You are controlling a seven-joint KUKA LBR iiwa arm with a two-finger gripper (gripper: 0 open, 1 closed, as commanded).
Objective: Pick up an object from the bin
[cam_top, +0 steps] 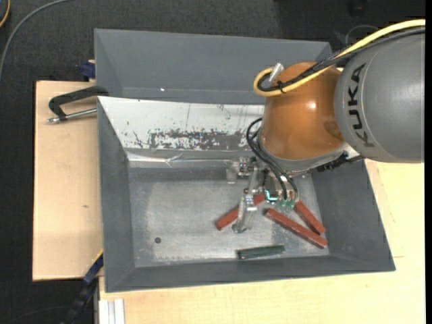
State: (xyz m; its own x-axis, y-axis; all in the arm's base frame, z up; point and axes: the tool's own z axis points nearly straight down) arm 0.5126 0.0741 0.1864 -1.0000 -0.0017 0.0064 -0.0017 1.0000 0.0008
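My gripper [244, 216] reaches down under the orange wrist cover to the bin floor, right of the middle. A short red bar [226, 221] lies tilted right at its tip, its right end hidden behind the gripper. Just right of the gripper lie two longer red bars [300, 225], side by side and slanting down to the right. A dark, flat, stick-like piece [260, 252] rests in front of the gripper, near the bin's front wall.
A small dark speck [157, 241] sits on the floor at the front left. The arm and its orange cover hang over the bin's right back part. The left half of the floor holds nothing else.
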